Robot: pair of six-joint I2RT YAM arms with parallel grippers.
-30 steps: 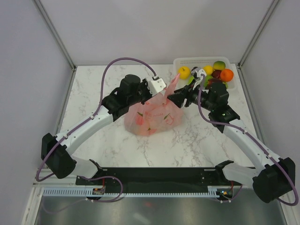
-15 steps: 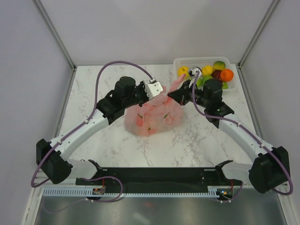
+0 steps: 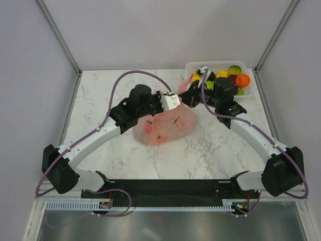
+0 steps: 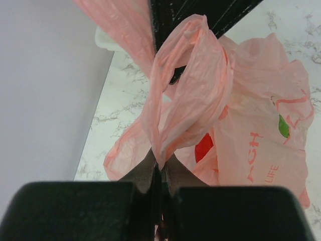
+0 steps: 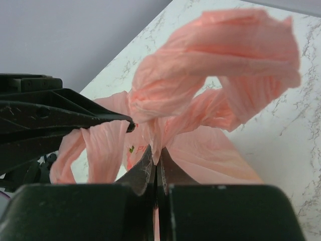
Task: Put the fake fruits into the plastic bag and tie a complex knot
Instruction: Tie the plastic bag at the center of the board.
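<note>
**A:** Bag status?

**B:** Thin, translucent pink plastic bag [image 3: 163,125] is mid-worktop. Its body is slumped on the white marble worktop [image 3: 115,150], with the handles drawn up toward the back right.

**A:** End effectors?

**B:** Left end effector [image 4: 157,161] is pinched tight on one twisted pink handle [image 4: 190,95]. Right end effector [image 5: 156,161] is likewise clamped on the second pink handle [image 5: 215,65]. Their tips nearly meet above the bag's upper right edge, and the handles curl loosely round each other between them.

**A:** Fruit?

**B:** Glossy plastic fake fruits [image 3: 243,80] in orange, yellow, green and a dark colour sit in the white lattice plastic basket [image 3: 215,64] at the back right corner, just behind the right end effector. A red shape [image 4: 203,148] shows through the bag film; can't tell if it's fruit or print.
</note>
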